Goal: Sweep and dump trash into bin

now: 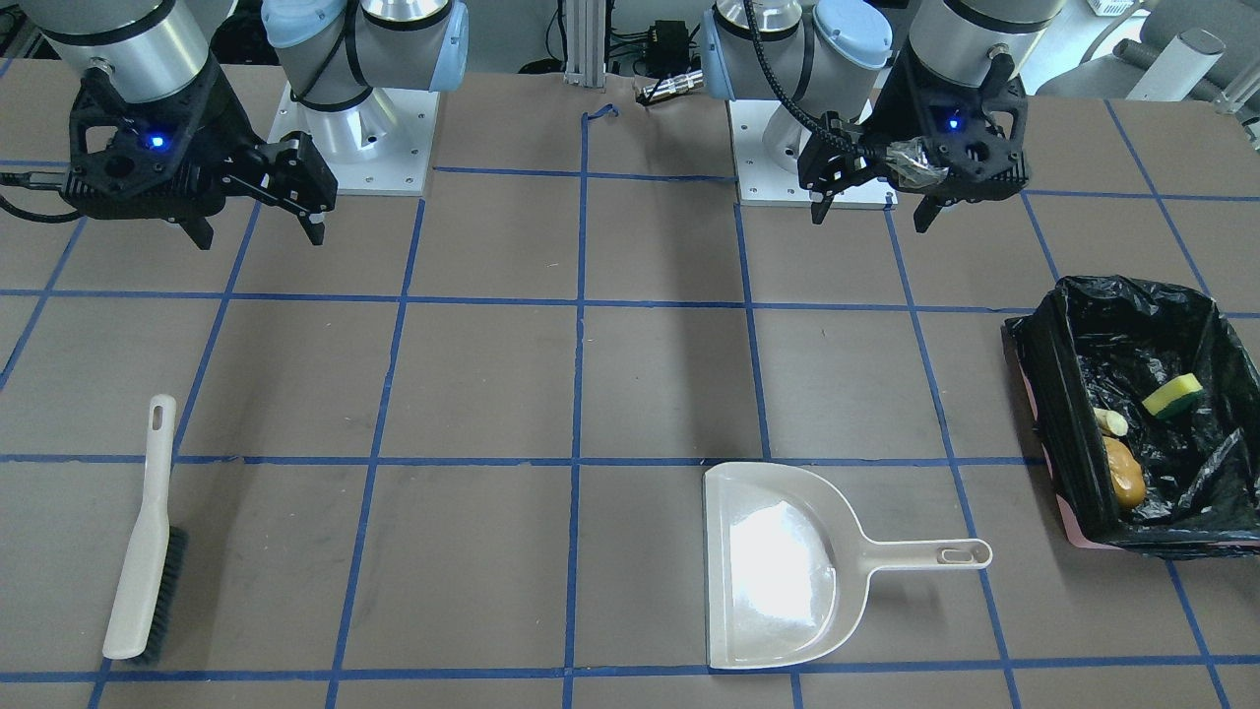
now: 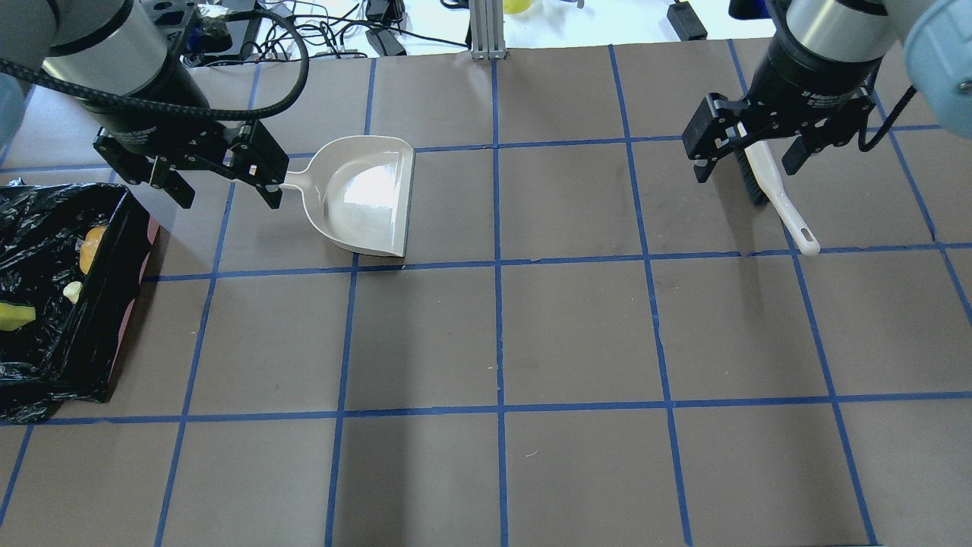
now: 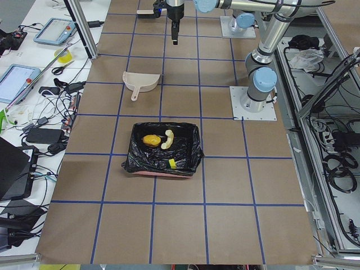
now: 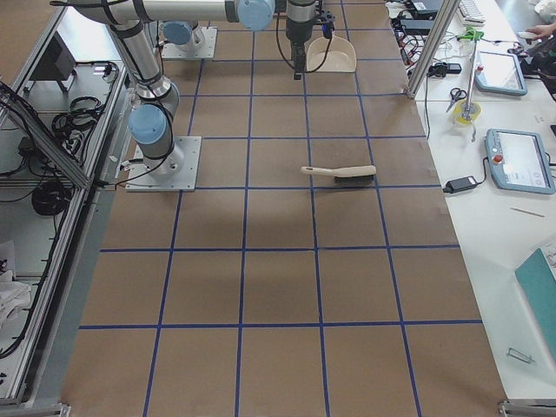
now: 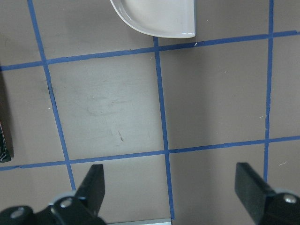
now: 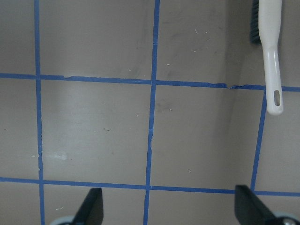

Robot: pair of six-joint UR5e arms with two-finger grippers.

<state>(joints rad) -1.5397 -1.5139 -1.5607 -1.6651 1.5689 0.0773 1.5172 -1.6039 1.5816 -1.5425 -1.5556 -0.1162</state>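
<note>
- the left gripper (image 1: 874, 212) is hovering at the upper right of the front-facing frame, its jaws spread wide and holding nothing.
- the right gripper (image 1: 258, 231) is hanging at the upper left, its jaws also spread and empty.
- the bin (image 1: 1048, 394) is sitting at the right edge, with the sponge wedge (image 1: 1173, 395), squash slice (image 1: 1112, 422) and potato lump (image 1: 1123, 473) lying inside it.
- the dustpan (image 1: 778, 571) is lying at lower centre and the brush (image 1: 148, 551) at lower left, both well apart from the grippers.
</note>
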